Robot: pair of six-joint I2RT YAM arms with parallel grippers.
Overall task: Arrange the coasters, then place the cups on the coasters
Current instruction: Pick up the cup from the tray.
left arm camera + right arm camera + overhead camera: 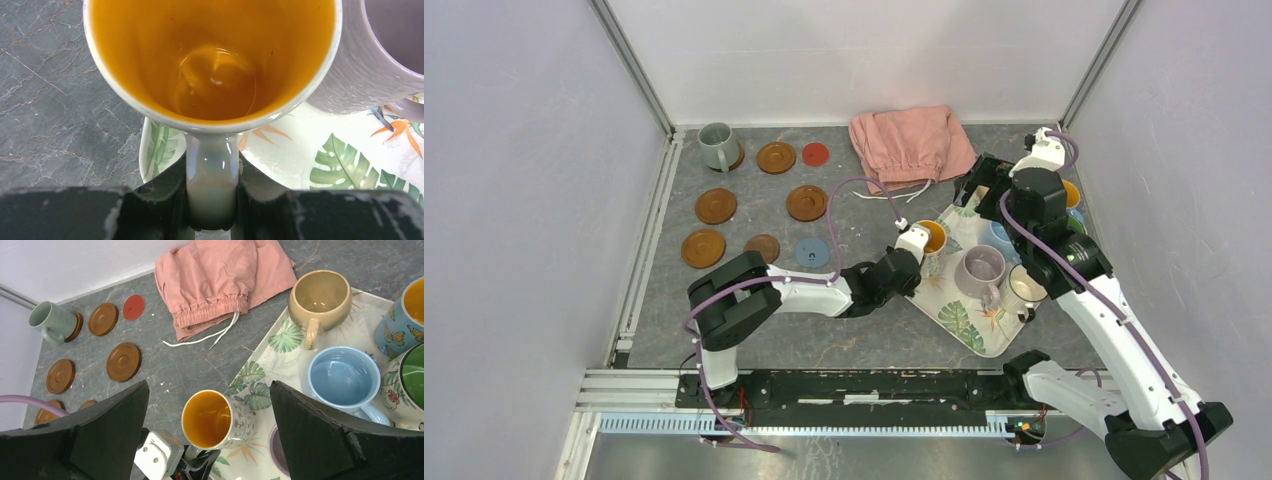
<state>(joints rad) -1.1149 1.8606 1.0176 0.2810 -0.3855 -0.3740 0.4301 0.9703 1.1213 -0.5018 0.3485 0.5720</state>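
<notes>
A white cup with an orange inside (215, 60) stands at the left corner of the leaf-patterned tray (300, 160). My left gripper (212, 200) is shut on its handle (212, 175), one jaw pressed on each side. From above, the same cup (932, 236) sits just ahead of the left gripper (921, 255). My right gripper (207, 385) hangs open above the tray, holding nothing. Brown coasters (806, 202), a red one (815, 154) and a blue one (812, 252) lie at the left. A grey-green cup (717, 145) stands on the far-left coaster.
The tray (964, 325) also carries a lilac cup (980, 270), a cream cup (1024, 285), a light blue cup (342, 377), a beige cup (320, 297), a butterfly cup (400, 325) and a green-inside cup (410, 375). A pink cloth (911, 143) lies at the back.
</notes>
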